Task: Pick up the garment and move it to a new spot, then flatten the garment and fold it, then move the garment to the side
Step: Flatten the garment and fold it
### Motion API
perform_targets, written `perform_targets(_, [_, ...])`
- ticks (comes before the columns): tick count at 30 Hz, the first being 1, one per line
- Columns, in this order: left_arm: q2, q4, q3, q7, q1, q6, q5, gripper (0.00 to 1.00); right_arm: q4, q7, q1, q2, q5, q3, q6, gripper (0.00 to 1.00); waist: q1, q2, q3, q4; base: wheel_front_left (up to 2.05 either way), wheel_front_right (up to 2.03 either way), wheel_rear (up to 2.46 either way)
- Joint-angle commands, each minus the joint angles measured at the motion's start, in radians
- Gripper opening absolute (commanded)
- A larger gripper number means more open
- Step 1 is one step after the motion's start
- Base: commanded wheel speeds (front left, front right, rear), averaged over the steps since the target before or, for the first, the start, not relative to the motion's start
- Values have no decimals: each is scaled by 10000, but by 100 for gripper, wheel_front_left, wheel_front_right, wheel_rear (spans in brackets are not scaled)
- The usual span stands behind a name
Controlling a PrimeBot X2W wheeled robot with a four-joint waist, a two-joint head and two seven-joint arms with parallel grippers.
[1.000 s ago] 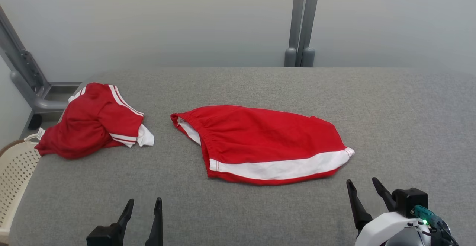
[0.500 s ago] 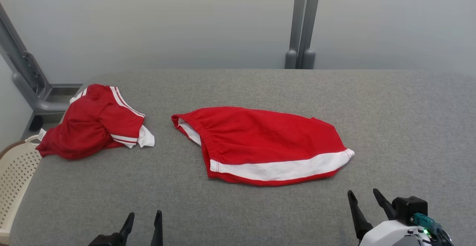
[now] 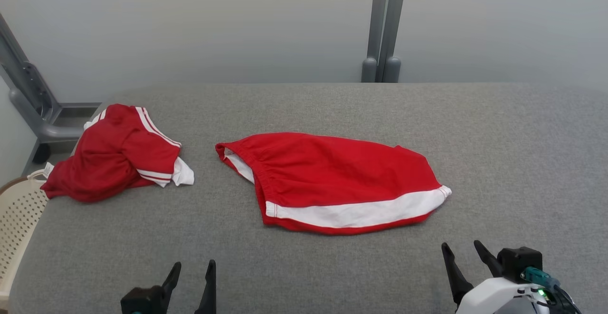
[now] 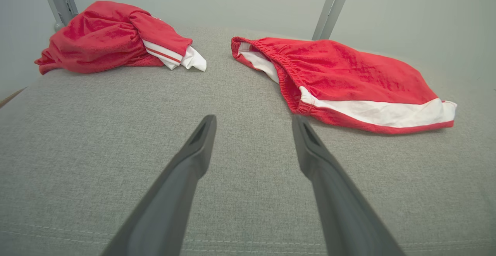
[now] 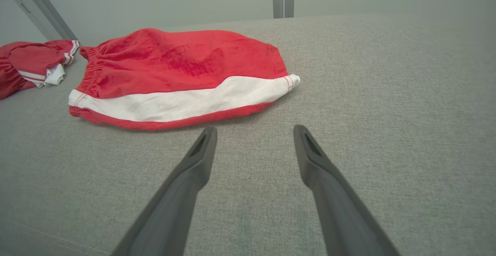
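Folding looks to be the step in hand, since the shorts (image 3: pixel 332 183) already lie fairly flat in the middle of the surface (image 3: pixel 513 133). It should go best by pinching both layers at the waistband (image 3: pixel 259 181) and at the hem (image 3: pixel 444 191) together, lifting low and carrying the cloth over evenly so the white band (image 3: pixel 356 212) does not buckle. The left jaws and the right jaws stand wide apart and hold nothing, at the near edge. The shorts lie ahead of both and clear of them: the waistband ahead and to the right of the left jaws, the hem corner near, just ahead of the right jaws. A second red bundle (image 3: pixel 114 159) sits well off to the left
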Motion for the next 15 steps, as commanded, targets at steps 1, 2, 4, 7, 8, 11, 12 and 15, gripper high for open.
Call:
perform_targets(1, [-1,-6,-9,39,-240,-25,-66,100,-17,85,-162,-28,11,-1,-3,100,0,0,43,-14,0,0,0])
perform_targets(2, [-17,1,-34,165,-368,-40,-70,100,-27,224,-247,-28,1,38,-1,100,0,0,88,-23,0,0,0])
perform_targets(4, [-33,47,-128,505,-685,-110,-98,100,-75,623,-468,-26,-64,115,-1,100,0,0,198,-44,0,0,0])
perform_targets(7, [-86,186,-377,1207,-1361,-248,-106,100,-76,1498,-931,-129,-340,92,-3,100,0,0,420,-80,0,0,0])
perform_targets(8, [-160,260,-457,1513,-1589,-277,-171,100,-62,1848,-1135,-232,-402,97,-3,100,0,0,518,-94,0,0,0])
perform_targets(11, [-331,484,-779,2335,-2340,-412,-183,100,-36,2746,-1738,-569,-468,149,-3,100,0,0,800,-104,0,0,0])
perform_targets(12, [-381,550,-891,2550,-2576,-469,-173,100,1,3011,-1918,-704,-482,175,-3,100,0,0,880,-104,0,0,0])
perform_targets(15, [-602,734,-1192,3194,-3280,-587,-141,100,94,3786,-2586,-1157,-307,447,-3,100,0,0,1258,-125,0,0,0])
